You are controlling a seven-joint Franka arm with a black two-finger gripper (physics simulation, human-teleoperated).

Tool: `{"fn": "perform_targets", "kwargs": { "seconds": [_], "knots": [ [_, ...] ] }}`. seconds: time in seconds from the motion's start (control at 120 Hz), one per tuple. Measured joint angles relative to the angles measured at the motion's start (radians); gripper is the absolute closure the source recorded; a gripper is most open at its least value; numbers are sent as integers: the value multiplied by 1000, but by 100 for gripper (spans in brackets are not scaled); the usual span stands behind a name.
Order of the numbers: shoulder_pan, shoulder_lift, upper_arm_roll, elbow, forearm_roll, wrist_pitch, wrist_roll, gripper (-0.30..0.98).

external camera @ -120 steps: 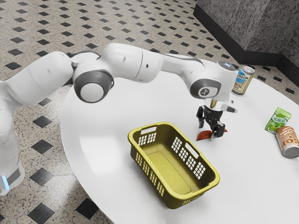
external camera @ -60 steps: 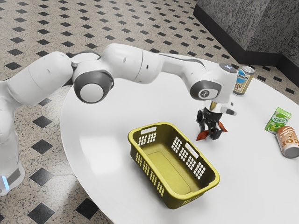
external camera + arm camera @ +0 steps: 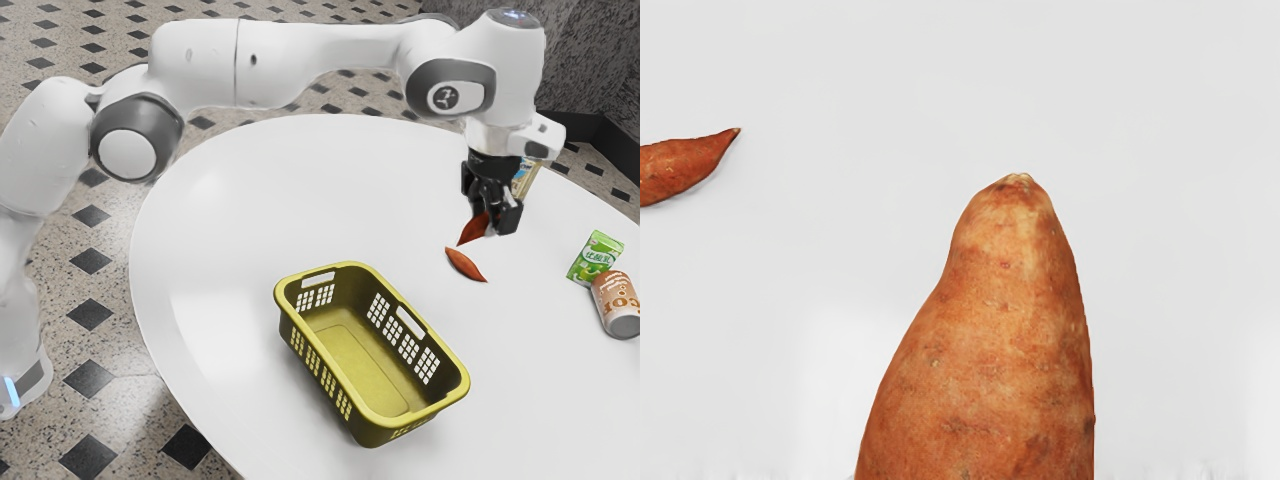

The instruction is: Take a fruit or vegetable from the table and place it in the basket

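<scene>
One yam [image 3: 473, 231] up, one yam [image 3: 466, 266] down
Gripper's [image 3: 491, 219] pinching the first outside the basket [image 3: 367, 421], second's near it on the table [image 3: 230, 250].

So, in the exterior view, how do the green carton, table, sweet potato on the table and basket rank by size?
Largest to smallest:
1. Table
2. Basket
3. Green carton
4. Sweet potato on the table

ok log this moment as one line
fingers shut on sweet potato above table | second sweet potato on table | basket empty | placing pending
</scene>
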Motion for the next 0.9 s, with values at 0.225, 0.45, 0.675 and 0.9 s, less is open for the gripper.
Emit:
{"fn": "perform_targets", "kwargs": {
  "seconds": [0.225,0.45,0.675,0.9],
  "knots": [
    [-226,-37,9,-38,26,-101,-39,52],
    [-258,-234,59,-357,64,-100,-95,53],
    [-288,-457,63,-637,135,-59,-164,54],
    [-334,-532,66,-742,183,-43,-236,54]
  ]
}}
